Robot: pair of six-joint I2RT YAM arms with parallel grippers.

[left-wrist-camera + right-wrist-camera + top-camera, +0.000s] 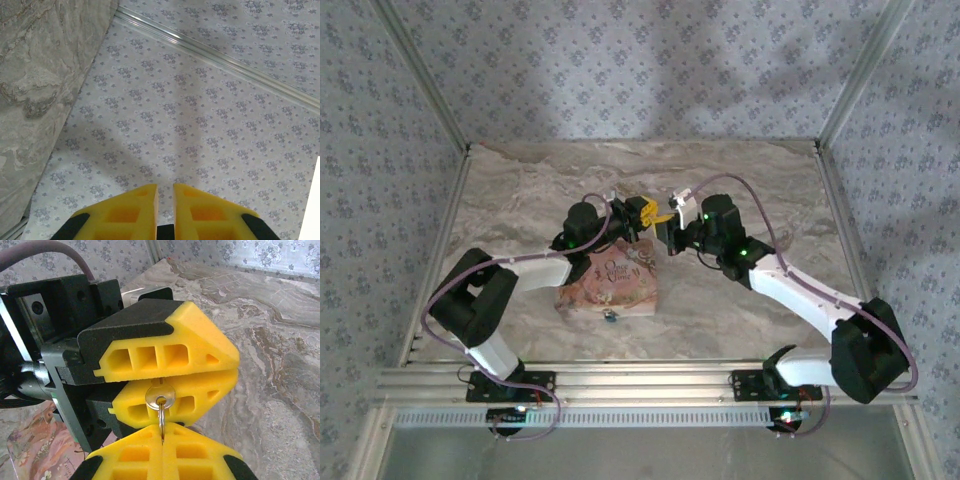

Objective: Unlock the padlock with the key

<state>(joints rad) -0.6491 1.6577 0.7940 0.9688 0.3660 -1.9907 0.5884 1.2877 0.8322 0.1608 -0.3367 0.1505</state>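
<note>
A small silver key [160, 396] has its blade between the yellow fingers [170, 352] of my left gripper [652, 213], which is still closing on it; the round head sticks out. The key's ring [161, 420] hangs down into my right gripper [162, 440], which is shut on the ring. Both grippers meet tip to tip above the table, the right gripper [670, 222] just right of the left. The tiny dark padlock [610, 317] lies on the table at the front edge of the pink box, apart from both grippers. In the left wrist view my left gripper [165, 192] shows a narrow slit between its fingers.
A pink illustrated box [610, 282] lies flat under the left arm's forearm. The marble table [520, 200] is bounded by patterned walls and aluminium posts [420, 75] at the back corners. A rail [210, 55] runs along the wall in the left wrist view.
</note>
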